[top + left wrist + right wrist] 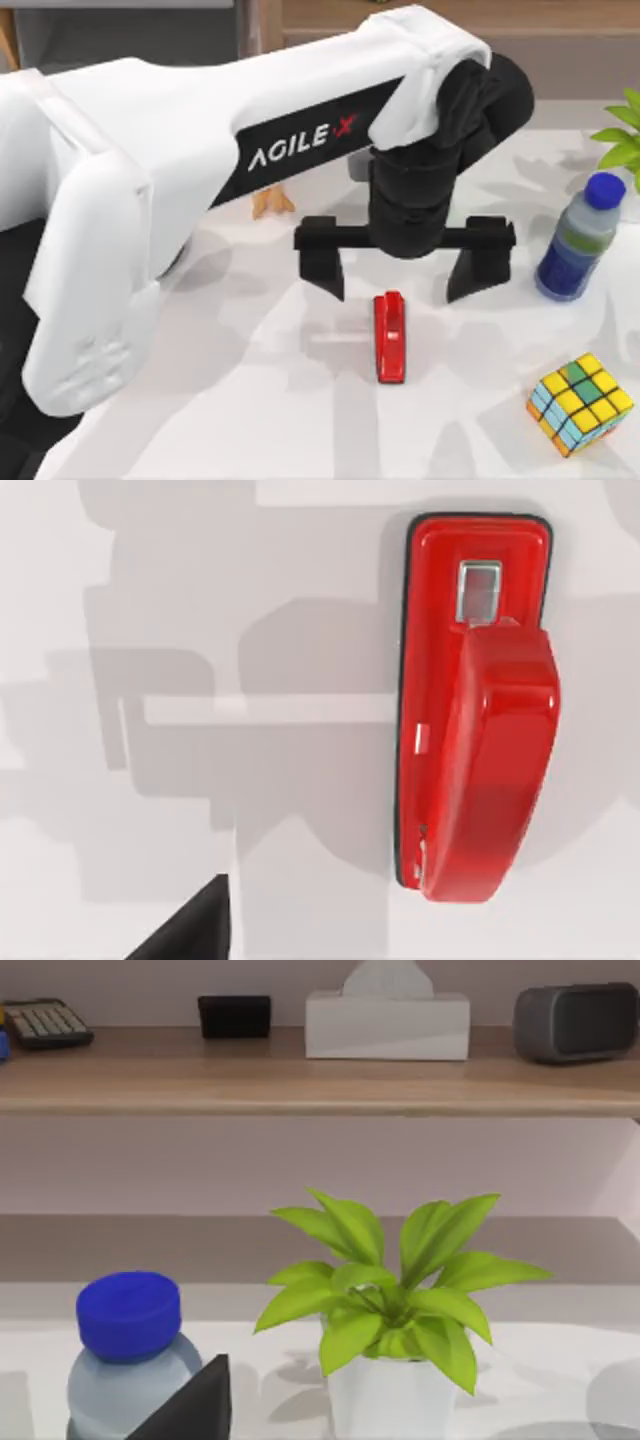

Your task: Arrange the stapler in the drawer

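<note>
The red stapler (391, 337) lies flat on the white table, near the middle in the top view. My left gripper (405, 272) hovers just behind and above it, open, with one black finger on each side of the stapler's far end. From the left wrist view the stapler (473, 710) shows close up, with a metal slot at one end and the rounded end at the other. A tip of one black finger (190, 930) shows at that view's edge. The drawer is at the back left in the top view.
A clear bottle with a blue cap (580, 237) stands at the right, a colourful cube (580, 403) lies at the front right, and a green plant (395, 1305) in a white pot stands behind the bottle. A wooden shelf (320, 1085) carries a calculator, tissue box and speaker.
</note>
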You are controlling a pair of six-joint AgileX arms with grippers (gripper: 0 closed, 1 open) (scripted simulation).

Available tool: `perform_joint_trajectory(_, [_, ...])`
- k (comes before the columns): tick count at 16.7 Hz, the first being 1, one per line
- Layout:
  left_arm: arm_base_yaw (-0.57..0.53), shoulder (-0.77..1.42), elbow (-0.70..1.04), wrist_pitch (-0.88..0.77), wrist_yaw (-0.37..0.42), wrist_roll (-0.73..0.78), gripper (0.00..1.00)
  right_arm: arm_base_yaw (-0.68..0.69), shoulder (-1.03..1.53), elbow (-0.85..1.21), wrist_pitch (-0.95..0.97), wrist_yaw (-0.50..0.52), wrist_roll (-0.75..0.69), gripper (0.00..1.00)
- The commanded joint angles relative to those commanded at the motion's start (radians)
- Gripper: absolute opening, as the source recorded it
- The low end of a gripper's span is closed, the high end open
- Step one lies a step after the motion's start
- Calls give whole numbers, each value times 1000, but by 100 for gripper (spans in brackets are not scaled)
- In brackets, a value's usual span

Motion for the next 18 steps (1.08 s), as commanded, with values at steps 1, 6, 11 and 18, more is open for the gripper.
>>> perform_joint_trajectory(1, [0,0,0,0,0,0,100,0,0,0,0,0,0,100])
perform_joint_trajectory(6, [3,7,-40,43,0,3,100,0,0,0,0,0,0,100])
perform_joint_trajectory(11, [2,46,-175,226,1,3,100,0,0,0,0,0,0,100])
perform_joint_trajectory(18, [2,52,-191,243,1,2,85,0,0,0,0,0,0,100])
